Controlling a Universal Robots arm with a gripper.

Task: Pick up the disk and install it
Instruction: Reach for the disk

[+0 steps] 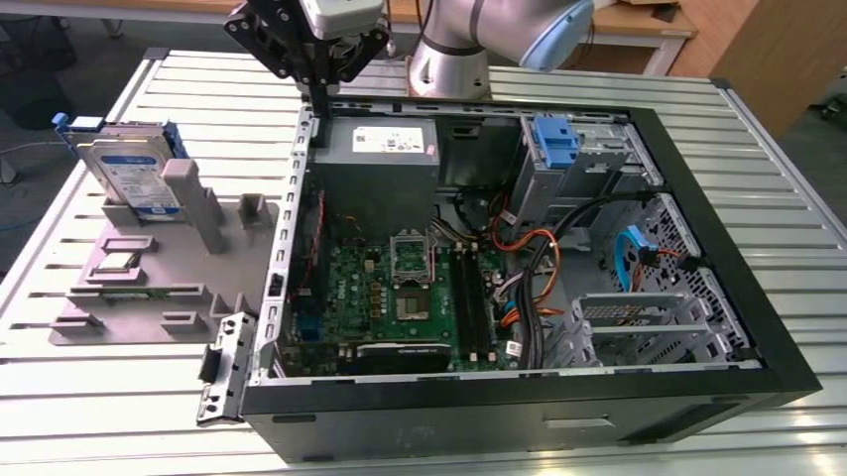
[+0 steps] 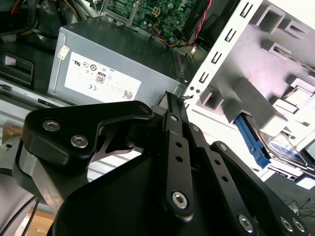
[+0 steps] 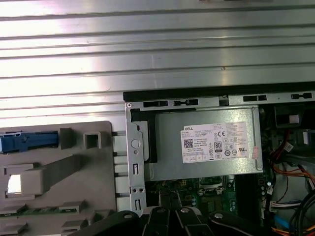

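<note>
The disk (image 1: 123, 171) stands on edge in a grey holder (image 1: 159, 288) at the exterior view's left, silver with a blue-and-white label and a blue frame. The second wrist view has the disk (image 2: 288, 147) off to one side, and the first wrist view catches its blue frame (image 3: 24, 142). My gripper (image 1: 317, 94) hangs over the back left corner of the open computer case (image 1: 530, 397), above and well apart from the disk. Its black fingers (image 2: 172, 128) meet at a point, shut on nothing, above the case's edge beside the power supply.
A grey power supply (image 1: 384, 149) with a white sticker sits in the case's back left. A bare blue bracket (image 1: 556, 144) sits in the drive cage at the back right. Motherboard (image 1: 397, 297) and cables fill the case floor. A ribbed metal table (image 1: 781, 228) lies all round.
</note>
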